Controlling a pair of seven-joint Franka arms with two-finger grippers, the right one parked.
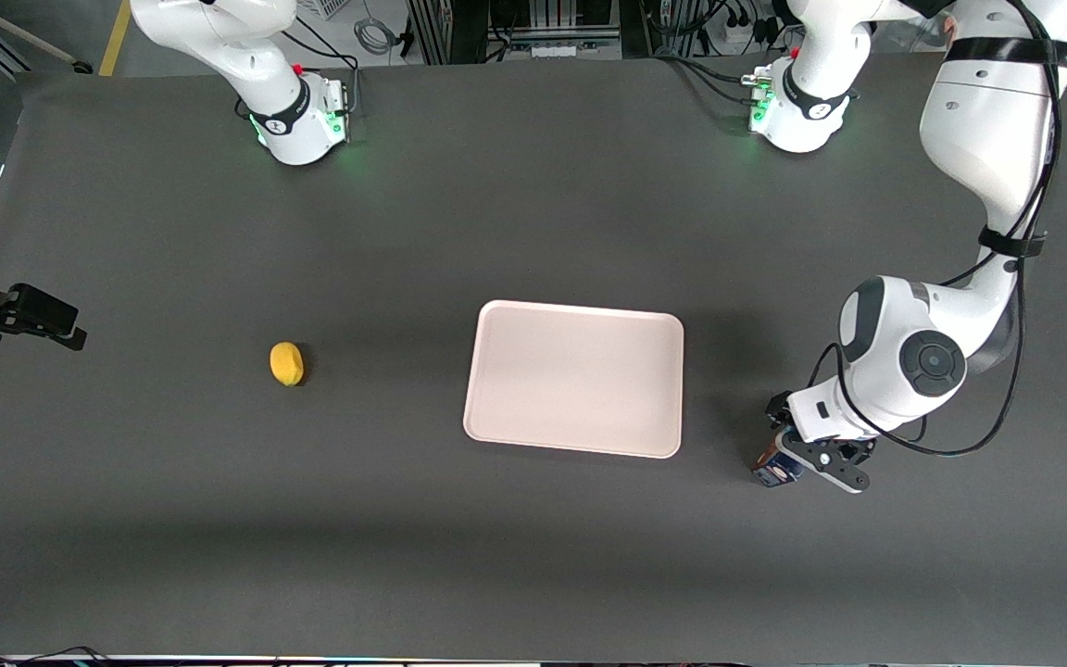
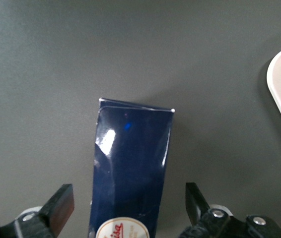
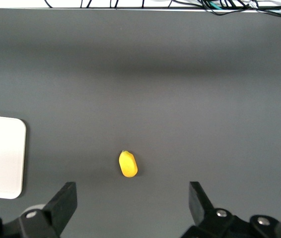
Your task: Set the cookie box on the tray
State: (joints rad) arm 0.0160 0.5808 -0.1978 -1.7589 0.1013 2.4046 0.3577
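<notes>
Here, at the front view's lower right, the cookie box is straddled by the open gripper, fingers clear of its sides, ready for grasping, the tray nearby.

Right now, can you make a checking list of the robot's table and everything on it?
Surface: dark grey table, flat.
Job's things: cookie box on the table, beside the tray, not on it; tray holds nothing.
Clutter: small yellow lump toward the parked arm's end.
Grippers: gripper open, fingers on either side of the cookie box, gaps showing.
Cables: black cable along the working arm.
Surroundings: metal frames and wires past the table edge.
</notes>
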